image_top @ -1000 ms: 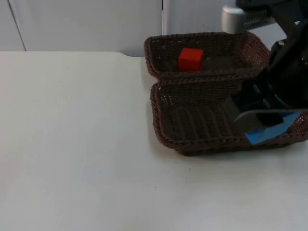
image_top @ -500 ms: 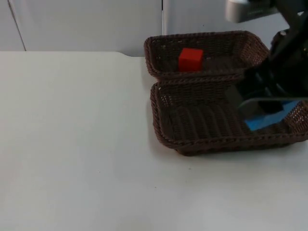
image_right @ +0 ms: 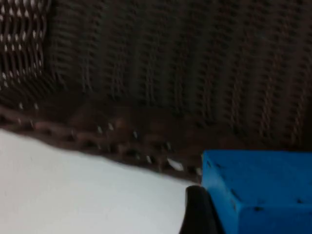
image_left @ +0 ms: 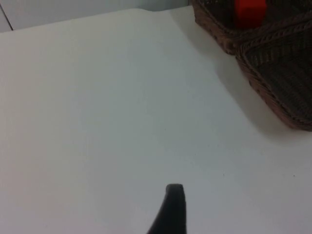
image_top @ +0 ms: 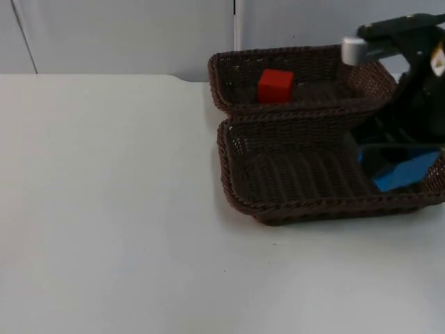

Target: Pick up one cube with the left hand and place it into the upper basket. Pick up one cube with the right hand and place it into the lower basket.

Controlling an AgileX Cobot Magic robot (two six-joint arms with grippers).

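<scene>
Top view: red cube (image_top: 275,86) lying in upper basket (image_top: 229,69); right gripper (image_top: 400,167) over lower basket (image_top: 233,195), clamped on blue cube (image_top: 405,172), apparently for release there. Left wrist view: left gripper (image_left: 171,209) waiting off the baskets, fingers part open. Right wrist view: blue cube beside lower basket's rim.

From my seat I see the white table (image_top: 111,209) spreading wide and flat, a plain matte surface with a few tiny dark specks on it. Its far edge meets the grey partition wall (image_top: 125,35), which stands upright behind it. The wall is made of pale panels, and a dark vertical seam (image_top: 235,24) runs down between two of them. The left wrist view also shows the table meeting that wall.
</scene>
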